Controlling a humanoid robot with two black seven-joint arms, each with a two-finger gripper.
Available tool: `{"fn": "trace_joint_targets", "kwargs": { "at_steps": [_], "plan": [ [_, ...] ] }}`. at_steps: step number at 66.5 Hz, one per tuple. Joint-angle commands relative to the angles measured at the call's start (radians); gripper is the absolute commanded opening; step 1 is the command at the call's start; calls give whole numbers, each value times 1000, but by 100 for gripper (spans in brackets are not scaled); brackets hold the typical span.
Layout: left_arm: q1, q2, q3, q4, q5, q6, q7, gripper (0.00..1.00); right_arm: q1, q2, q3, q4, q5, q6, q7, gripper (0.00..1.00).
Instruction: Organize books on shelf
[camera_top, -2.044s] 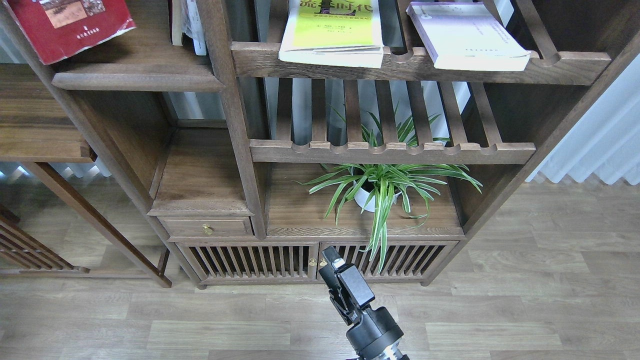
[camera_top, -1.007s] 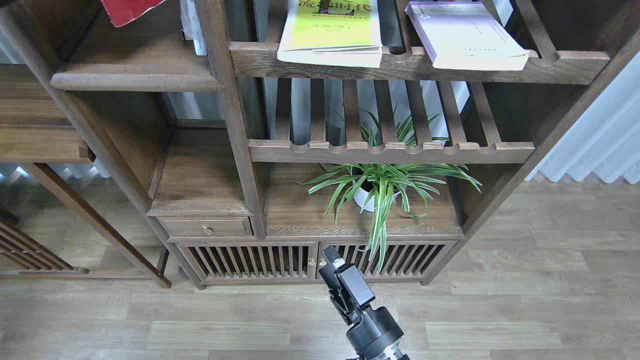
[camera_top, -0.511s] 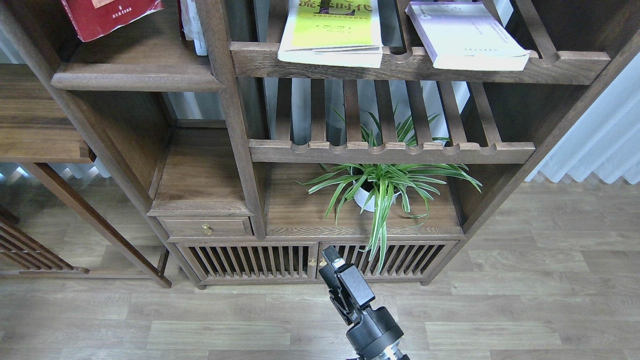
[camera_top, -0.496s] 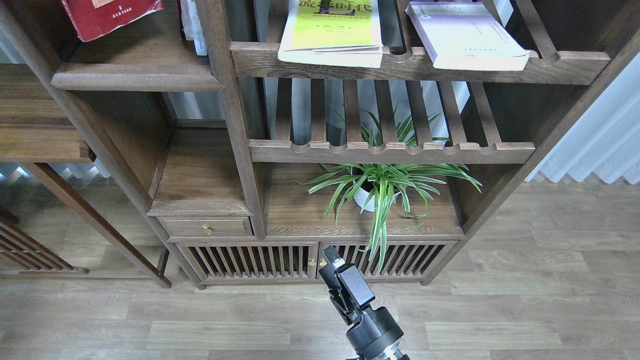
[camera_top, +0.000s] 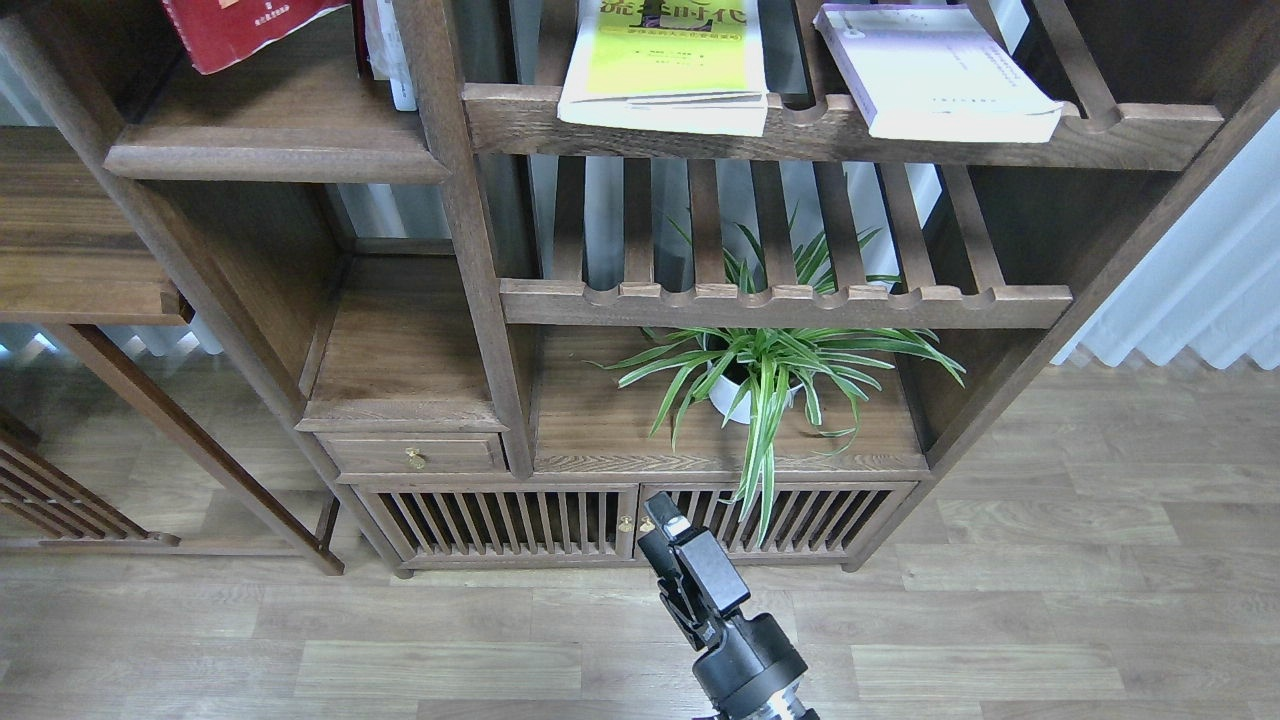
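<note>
Red book (camera_top: 255, 30) sits tilted over the solid dark-brown shelf (camera_top: 270, 150) at far left, its top cut off by the frame; whatever supports it is out of view. Upright volumes (camera_top: 385, 55) stand just beside it on the right. Yellow-green book (camera_top: 665, 65) and lavender-white book (camera_top: 935, 70) lie on the upper slatted rack (camera_top: 830, 135), overhanging its front rail. One gripper (camera_top: 675, 560) rests low by the cabinet doors, empty; whether its fingers are wide or narrow cannot be told. Recommendation: bring the red book upright against its neighbours, lower edge seated fully behind the moulded front lip.
</note>
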Motion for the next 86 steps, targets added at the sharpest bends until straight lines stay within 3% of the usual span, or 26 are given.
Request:
{"fn": "trace_joint_targets", "kwargs": {
  "at_steps": [1,7,19,36,58,86],
  "plan": [
    [-23,-33,2,44,20,0,-5,4,0,0,0,1,0,0,0,99],
    [-47,-51,2,79,37,0,-10,4,0,0,0,1,0,0,0,99],
    [-90,-91,6,166,39,0,-68,4,0,0,0,1,0,0,0,99],
    [-90,-124,12,219,57,0,-73,4,0,0,0,1,0,0,0,99],
    [-72,-183,16,260,59,0,-137,4,0,0,0,2,0,0,0,99],
    [-32,-200,11,260,59,0,-134,7,0,0,0,4,0,0,1,99]
  ]
}}
